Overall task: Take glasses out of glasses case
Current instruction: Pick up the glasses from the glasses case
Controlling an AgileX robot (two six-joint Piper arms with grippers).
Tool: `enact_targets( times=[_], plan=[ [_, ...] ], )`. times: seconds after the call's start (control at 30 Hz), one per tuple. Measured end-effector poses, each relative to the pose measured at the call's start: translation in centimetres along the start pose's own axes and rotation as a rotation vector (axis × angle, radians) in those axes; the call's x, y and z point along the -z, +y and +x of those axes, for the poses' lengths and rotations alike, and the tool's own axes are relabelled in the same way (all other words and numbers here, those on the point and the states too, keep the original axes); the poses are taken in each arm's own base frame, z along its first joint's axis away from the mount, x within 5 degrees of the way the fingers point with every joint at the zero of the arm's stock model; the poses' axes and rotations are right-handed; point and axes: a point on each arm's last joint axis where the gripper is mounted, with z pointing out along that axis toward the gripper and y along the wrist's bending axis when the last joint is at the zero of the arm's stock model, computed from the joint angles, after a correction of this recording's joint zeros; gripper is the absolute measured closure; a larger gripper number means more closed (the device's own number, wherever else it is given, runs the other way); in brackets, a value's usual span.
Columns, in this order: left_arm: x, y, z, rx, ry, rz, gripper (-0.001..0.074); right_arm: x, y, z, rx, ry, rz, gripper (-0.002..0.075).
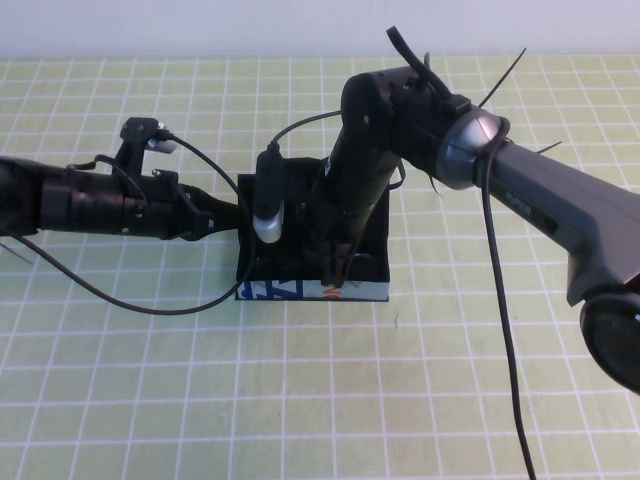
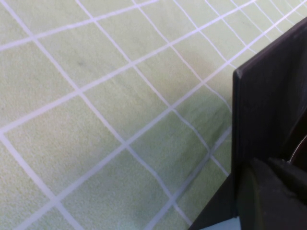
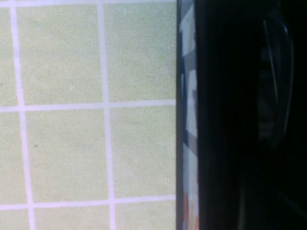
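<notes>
The glasses case (image 1: 365,291) stands open in the middle of the mat, its pale blue printed strip (image 3: 189,120) facing the front. My left gripper (image 1: 232,215) reaches in from the left and is shut on the case's upright black panel (image 2: 264,105), one finger (image 2: 271,194) lying against it. My right gripper (image 1: 336,272) points straight down into the case near its front wall. The glasses (image 3: 278,81) show only as a faint dark rim inside the black interior in the right wrist view. The right arm partly hides them in the high view.
A green mat with a white grid (image 1: 300,400) covers the table. Loose black cables (image 1: 120,295) trail from the left arm in front of the case, and another (image 1: 505,340) hangs from the right arm. A white wall (image 1: 200,25) bounds the far edge.
</notes>
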Motion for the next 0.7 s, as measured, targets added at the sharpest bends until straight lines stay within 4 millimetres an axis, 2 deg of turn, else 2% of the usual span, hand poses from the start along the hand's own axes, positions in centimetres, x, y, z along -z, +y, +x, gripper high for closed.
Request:
enact_targets(
  times=[0.2,0.37,0.5,0.7],
  plan=[
    [0.0,0.0,0.0,0.0,0.0,0.0,0.0739,0.1,0.0,0.0,0.001,0.0,-0.001,0.0649],
    [0.0,0.0,0.0,0.0,0.0,0.0,0.0739,0.5,0.2,-0.1,-0.01,0.003,-0.013,0.0701],
    [0.0,0.0,0.0,0.0,0.0,0.002,0.0739,0.7,0.2,-0.1,-0.04,0.002,-0.011,0.0711],
    [0.0,-0.2,0.0,-0.001,0.002,0.026,0.0739,2.0,0.1,-0.3,-0.062,0.001,0.014,0.0724]
  ],
)
